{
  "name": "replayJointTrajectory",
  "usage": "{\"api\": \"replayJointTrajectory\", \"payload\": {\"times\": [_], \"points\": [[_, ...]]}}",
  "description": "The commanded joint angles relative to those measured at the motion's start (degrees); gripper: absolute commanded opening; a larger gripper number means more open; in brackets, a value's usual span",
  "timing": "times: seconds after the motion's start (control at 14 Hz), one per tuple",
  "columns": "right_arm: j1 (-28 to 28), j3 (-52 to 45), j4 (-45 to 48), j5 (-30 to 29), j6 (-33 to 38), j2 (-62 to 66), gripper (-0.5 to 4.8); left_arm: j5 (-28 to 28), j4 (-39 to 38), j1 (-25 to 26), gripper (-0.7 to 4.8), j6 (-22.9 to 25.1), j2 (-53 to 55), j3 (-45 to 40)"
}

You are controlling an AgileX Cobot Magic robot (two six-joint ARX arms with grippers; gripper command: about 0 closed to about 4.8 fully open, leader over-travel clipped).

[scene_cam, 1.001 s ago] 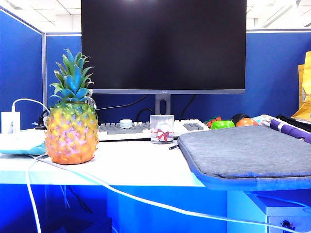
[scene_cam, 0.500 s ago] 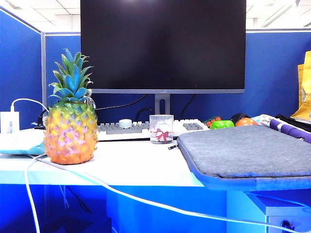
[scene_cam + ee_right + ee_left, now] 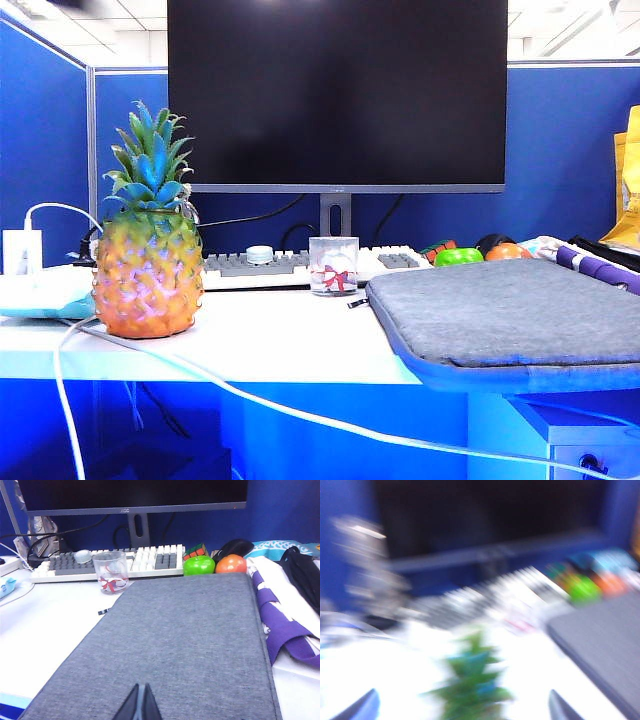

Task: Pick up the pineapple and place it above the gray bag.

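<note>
Both jaws: left gripper [image 3: 460,705] wide above pineapple [image 3: 470,680], right gripper [image 3: 139,702] closed over gray bag [image 3: 180,645].

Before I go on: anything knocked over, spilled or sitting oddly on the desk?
Nothing stands out. The pineapple stands upright, the gray bag lies flat, the glass cup is upright. Left hand open above the crown, right hand shut over the bag.

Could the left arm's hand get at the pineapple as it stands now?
Probably yes. In the blurred left wrist view the left hand is open, its fingertips wide apart with the pineapple crown between and beyond them, and nothing in between. The right hand sits shut over the gray bag.
</note>
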Motion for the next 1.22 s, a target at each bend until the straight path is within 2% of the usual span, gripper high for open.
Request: {"api": "replayJointTrajectory", "payload": {"times": [0.07, 0.29, 0.5, 0.64, 1.22], "points": [[0.0, -0.5, 1.0, -0.1, 0.3, 0.0, -0.05, 4.0, -7.5, 0.0, 4.79, 0.2, 12.9, 10.0], [0.0, -0.5, 1.5, -0.3, 0.5, 0.0, -0.05, 3.7, -10.3, 2.2, 4.79, 0.4, 21.2, 15.5], [0.0, -0.5, 2.3, -0.3, 0.7, 0.0, -0.05, 3.1, -10.7, 4.3, 4.79, 0.0, 25.0, 15.8], [0.0, -0.5, 4.1, -0.3, 0.7, 0.0, -0.05, 5.6, -10.6, 4.3, 4.79, -2.5, 27.7, 16.3], [0.0, -0.5, 4.7, -0.3, 0.7, 0.0, -0.05, 6.8, -4.2, 4.3, 4.79, -6.6, 36.9, 16.3]]}}
